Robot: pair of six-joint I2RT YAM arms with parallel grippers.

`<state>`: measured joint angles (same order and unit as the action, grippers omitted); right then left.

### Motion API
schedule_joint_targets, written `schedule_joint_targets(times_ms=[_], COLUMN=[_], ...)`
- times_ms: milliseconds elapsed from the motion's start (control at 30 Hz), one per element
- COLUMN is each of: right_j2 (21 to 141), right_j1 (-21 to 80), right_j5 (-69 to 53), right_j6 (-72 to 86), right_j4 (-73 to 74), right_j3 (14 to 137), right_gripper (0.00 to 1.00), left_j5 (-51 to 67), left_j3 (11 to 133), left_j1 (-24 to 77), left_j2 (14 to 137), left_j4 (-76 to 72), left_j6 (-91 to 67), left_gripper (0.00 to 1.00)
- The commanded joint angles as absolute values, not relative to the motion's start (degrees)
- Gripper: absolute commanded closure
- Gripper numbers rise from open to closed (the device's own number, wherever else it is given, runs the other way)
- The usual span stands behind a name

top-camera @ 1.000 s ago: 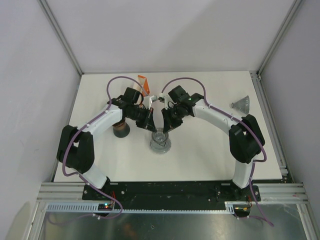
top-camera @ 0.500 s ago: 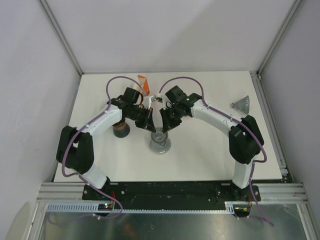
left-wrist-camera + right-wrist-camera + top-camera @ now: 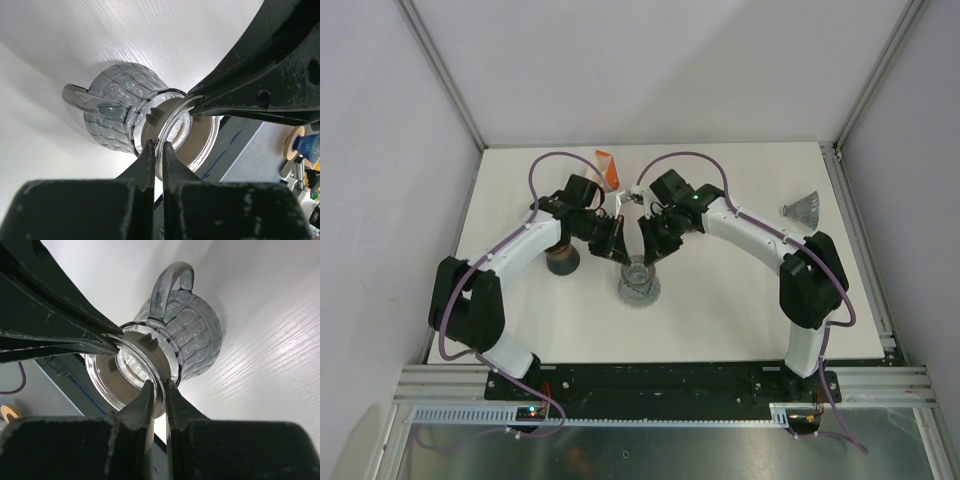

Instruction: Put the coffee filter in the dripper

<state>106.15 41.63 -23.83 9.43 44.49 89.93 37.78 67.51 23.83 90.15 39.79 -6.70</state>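
Pale grey walls and aluminium posts are boxing in a white table (image 3: pixel 750 320), and all the action is happening around its middle. Both arms are leaning inward over the clear ribbed dripper (image 3: pixel 639 283), which is sitting a little toward the near edge from centre. The left gripper (image 3: pixel 159 149) is clenching its fingers on the thin clear rim at the end of the dripper nearest it. The right gripper (image 3: pixel 160 390) is pinching that same rim from the opposite side. To my eye they are bracing it from two sides so it cannot tip or spin.

A beige ring (image 3: pixel 196 144) is showing just inside that rim. Whether that is the coffee filter or part of the dripper, I cannot tell, and I am not spotting a filter in either grip.

A dark brown cup (image 3: pixel 561 261) is waiting beside the left arm. An orange-and-white item (image 3: pixel 608 168) is lying near the far edge, and a grey cone-shaped piece (image 3: pixel 804 207) is resting close to the right edge, well apart from the dripper.
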Motion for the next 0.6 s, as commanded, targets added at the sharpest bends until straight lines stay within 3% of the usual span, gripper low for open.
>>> schedule_joint_targets(times_ms=[0,567], right_j2=[104.5,109.63], right_j1=[44.18,43.32], right_j5=[-28.23,-30.71], right_j6=[11.76,10.97], right_j4=[38.67,38.98], right_j3=[94.19,94.04], right_gripper=[1.0,1.0], left_j5=[46.69,46.62], left_j3=[69.19,67.39], left_j1=[27.44,27.47], left_j2=[87.14,89.65], left_j4=[35.53,35.54], left_j6=[-7.04,-8.34], left_gripper=[1.0,1.0])
